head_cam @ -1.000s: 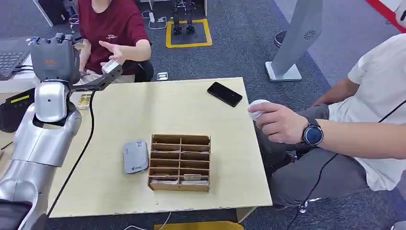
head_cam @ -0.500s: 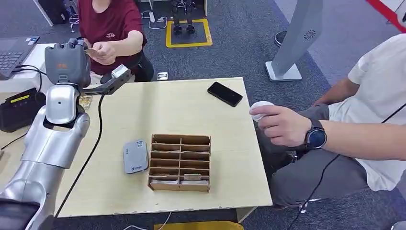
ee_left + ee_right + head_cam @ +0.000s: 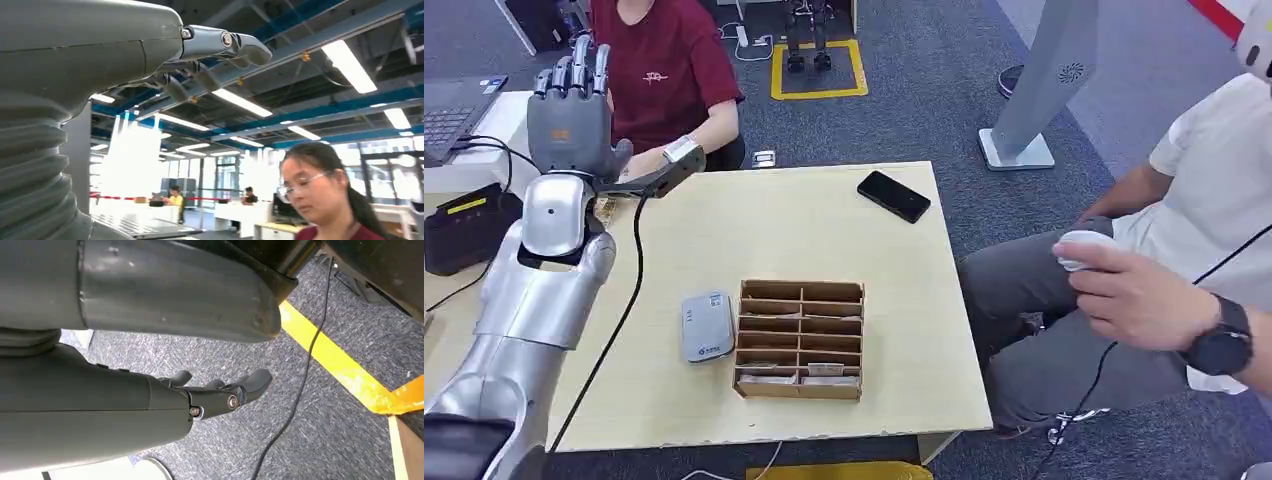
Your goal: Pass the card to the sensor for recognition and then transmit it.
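Head view: left hand (image 3: 572, 115) raised beyond the table's (image 3: 904, 300) far left corner, fingers (image 3: 574, 70) straight up and spread, holding nothing. Card not visible anywhere, can't tell where it is. Grey sensor (image 3: 707, 326) lies flat near the table's front edge, just left of the wooden divider box (image 3: 800, 340). Black phone (image 3: 893, 196) near the far right corner. Right hand (image 3: 220, 390) hangs over carpet, fingers loosely extended, empty.
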`<state>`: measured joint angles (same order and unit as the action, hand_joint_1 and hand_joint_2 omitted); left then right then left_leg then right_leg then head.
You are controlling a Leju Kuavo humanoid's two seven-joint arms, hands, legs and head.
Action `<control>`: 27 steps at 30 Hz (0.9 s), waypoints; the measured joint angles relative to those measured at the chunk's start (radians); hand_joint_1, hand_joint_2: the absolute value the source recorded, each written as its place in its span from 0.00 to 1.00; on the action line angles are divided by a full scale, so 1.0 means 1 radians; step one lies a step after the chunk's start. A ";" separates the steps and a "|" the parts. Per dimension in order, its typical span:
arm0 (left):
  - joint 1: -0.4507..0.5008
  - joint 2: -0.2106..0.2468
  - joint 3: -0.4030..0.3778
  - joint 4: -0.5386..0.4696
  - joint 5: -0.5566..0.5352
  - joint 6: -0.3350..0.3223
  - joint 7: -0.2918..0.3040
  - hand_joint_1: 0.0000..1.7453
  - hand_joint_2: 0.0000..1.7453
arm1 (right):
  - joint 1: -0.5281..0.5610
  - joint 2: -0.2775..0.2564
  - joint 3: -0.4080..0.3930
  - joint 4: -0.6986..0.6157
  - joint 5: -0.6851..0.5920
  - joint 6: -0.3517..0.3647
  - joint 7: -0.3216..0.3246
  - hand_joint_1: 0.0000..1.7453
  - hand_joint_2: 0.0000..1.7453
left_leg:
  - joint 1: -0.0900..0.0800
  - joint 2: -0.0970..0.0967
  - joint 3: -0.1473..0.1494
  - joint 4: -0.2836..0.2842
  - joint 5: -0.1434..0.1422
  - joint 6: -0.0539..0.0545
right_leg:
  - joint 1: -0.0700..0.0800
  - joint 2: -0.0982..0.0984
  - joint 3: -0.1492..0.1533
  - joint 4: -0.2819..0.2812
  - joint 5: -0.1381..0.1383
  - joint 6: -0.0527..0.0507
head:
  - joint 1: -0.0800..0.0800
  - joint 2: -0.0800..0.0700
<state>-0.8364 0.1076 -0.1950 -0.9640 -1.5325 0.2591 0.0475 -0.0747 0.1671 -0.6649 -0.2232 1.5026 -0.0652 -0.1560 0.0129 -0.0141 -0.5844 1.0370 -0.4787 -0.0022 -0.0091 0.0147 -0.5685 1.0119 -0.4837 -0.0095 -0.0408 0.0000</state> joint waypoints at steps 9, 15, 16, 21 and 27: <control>0.232 0.128 0.106 -0.247 0.610 -0.300 -0.430 0.00 1.00 | 0.027 -0.004 -0.030 0.001 -0.002 -0.003 0.009 0.00 0.00 | -0.001 0.010 0.004 -0.003 -0.003 -0.002 | -0.001 0.010 0.000 0.001 -0.001 -0.001 | -0.002 0.000; 0.624 0.413 0.168 -0.565 0.973 -0.401 -0.524 0.00 1.00 | 0.048 -0.020 -0.053 0.001 -0.002 -0.002 0.016 0.00 0.00 | 0.000 0.016 0.007 -0.006 -0.007 -0.006 | -0.001 0.017 -0.001 0.002 -0.006 -0.007 | 0.000 0.000; 0.694 0.475 0.196 -0.636 1.001 -0.410 -0.530 0.00 1.00 | 0.051 -0.023 -0.060 0.001 -0.002 -0.005 0.010 0.00 0.00 | 0.001 0.015 0.007 -0.006 -0.007 -0.006 | 0.000 0.016 -0.001 0.001 -0.007 -0.007 | 0.000 0.000; 0.907 0.630 0.271 -0.834 1.088 -0.478 -0.537 0.00 1.00 | 0.043 -0.032 -0.074 0.001 -0.002 -0.023 -0.015 0.00 0.00 | 0.001 0.002 0.005 -0.006 -0.008 -0.007 | 0.001 0.003 0.002 0.001 -0.011 -0.006 | 0.000 0.000; 0.992 0.679 0.271 -0.938 1.108 -0.489 -0.546 0.00 1.00 | 0.035 -0.033 -0.088 0.000 -0.002 -0.030 -0.030 0.00 0.00 | 0.001 0.002 0.006 -0.006 -0.006 -0.006 | 0.000 0.002 0.004 0.001 -0.010 -0.007 | 0.001 0.000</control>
<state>0.1556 0.7870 0.0755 -1.9017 -0.4242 -0.2304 -0.4982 -0.0400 0.1339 -0.7527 -0.2228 1.5007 -0.0950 -0.1862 0.0141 -0.0125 -0.5781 1.0313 -0.4847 -0.0085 -0.0087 0.0164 -0.5649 1.0125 -0.4932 -0.0164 -0.0401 0.0000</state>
